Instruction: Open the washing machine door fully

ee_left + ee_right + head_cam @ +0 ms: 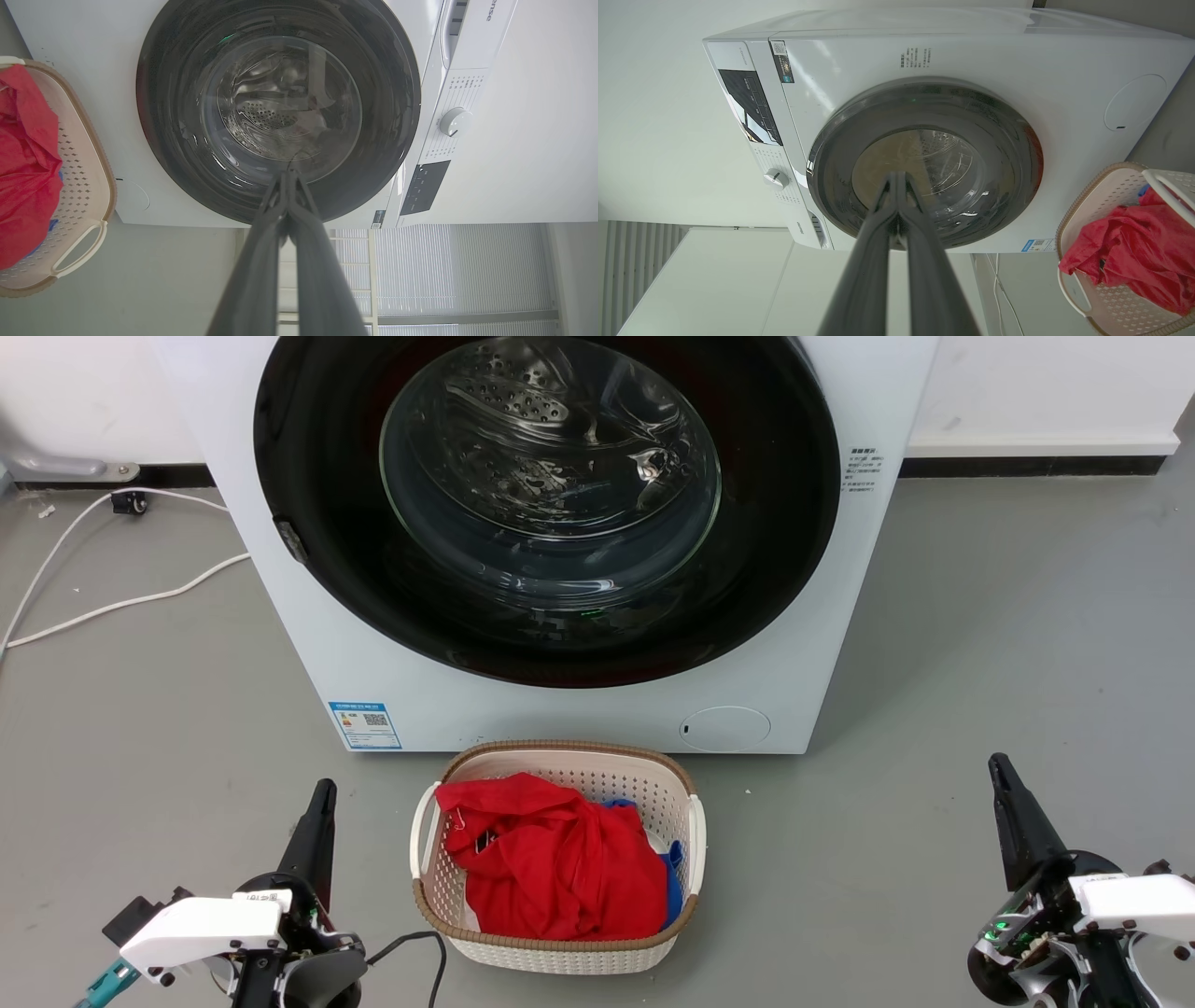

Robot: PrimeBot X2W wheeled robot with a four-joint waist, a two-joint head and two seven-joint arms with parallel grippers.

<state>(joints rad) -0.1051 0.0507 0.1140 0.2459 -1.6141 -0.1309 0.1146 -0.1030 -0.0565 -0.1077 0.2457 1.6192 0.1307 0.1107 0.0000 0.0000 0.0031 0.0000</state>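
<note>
A white cable (pixel 121 602) trails over the floor at the far left, and a wheel turning that way could snag it. At lower left the left hand (pixel 323 793) is clenched and empty, its fingers pressed together, well short of the washing machine (pixel 560 709). The door (pixel 551 495) fills the upper centre, shut flush against the white front, with a small dark catch (pixel 289 539) on its left rim. Closed fingers would likely skid off that glossy rim rather than hook it. The laundry basket (pixel 569 747), heaped with red cloth (pixel 551 868), stands just before the machine, so an arm reaching low might knock it. At lower right the right hand (pixel 999 767) is likewise clenched and empty, and could stray into the door's swing.
</note>
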